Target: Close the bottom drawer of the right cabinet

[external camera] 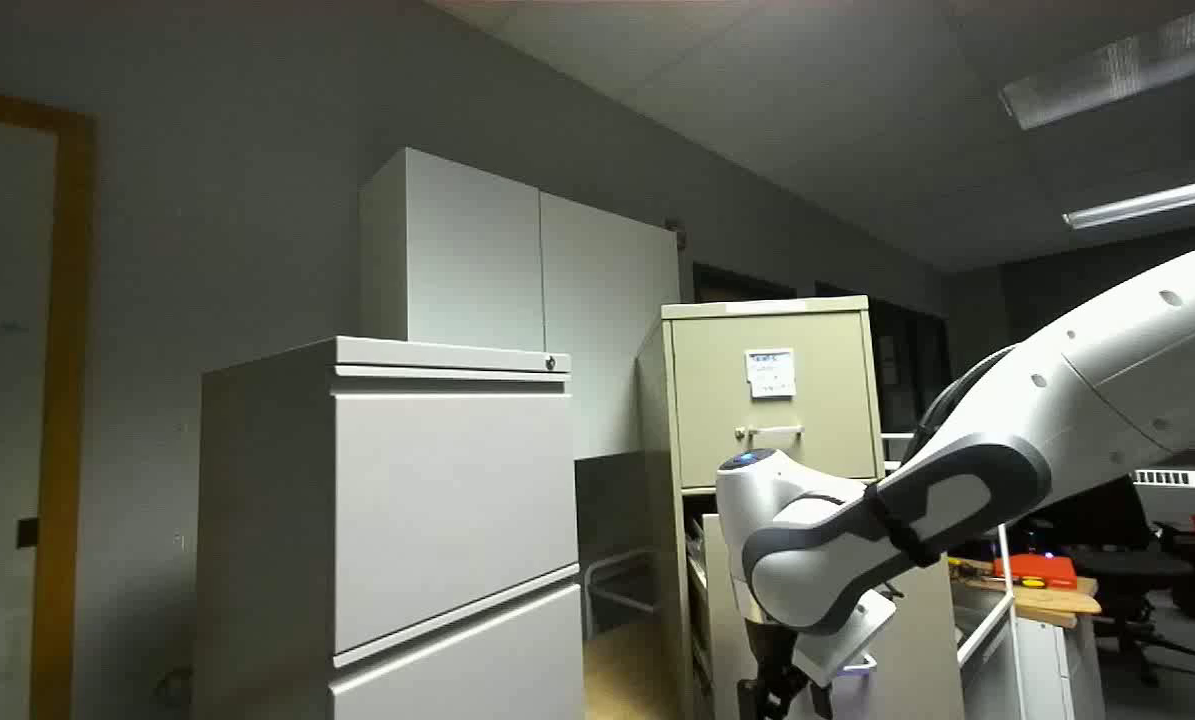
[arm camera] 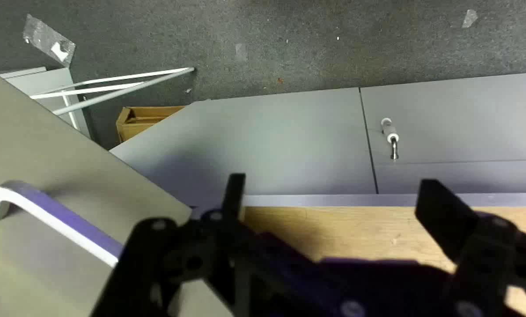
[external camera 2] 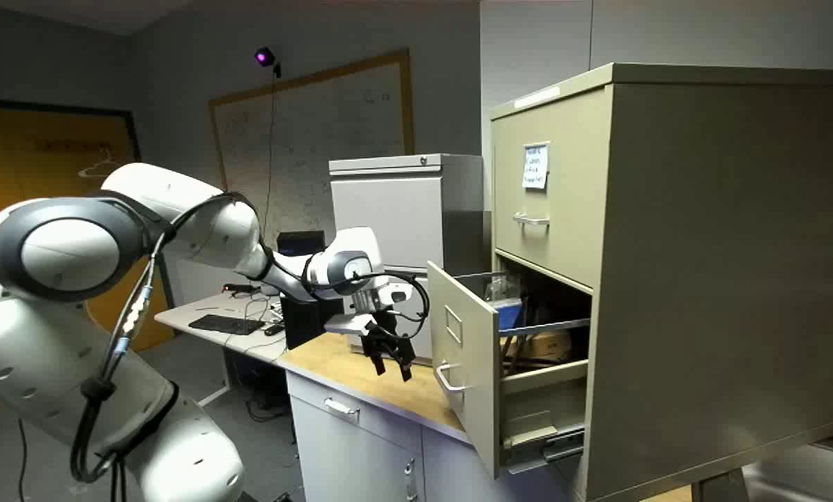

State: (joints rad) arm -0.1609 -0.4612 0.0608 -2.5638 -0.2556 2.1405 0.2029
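Grey walls (external camera 2: 172, 111) are at the back of the room; a whiteboard (external camera 2: 311, 125) hangs on one of them, and a desk (external camera 2: 200, 307) stands near one corner of the worktop (external camera 2: 329, 362). Away from this corner, apparently on the worktop, is the beige cabinet (external camera 2: 667, 265), which I take for the right one. Its lower drawer (external camera 2: 472, 328) is pulled out, and the drawer's near lower corner seems to reach past the worktop's front edge. The gripper (external camera 2: 392, 371) hangs above the worktop, between the desk-side corner and the drawer front. Its fingers (arm camera: 441, 215) are spread apart and hold nothing, and I can see no contact with the drawer.

In my judgement, the step in hand is the approach before the push. The next move should bring the gripper against the drawer front, perhaps beside the handle (arm camera: 60, 220), and then press squarely, away from the desk-side corner, until the drawer is fully inside. A push at one side only could make it jam.
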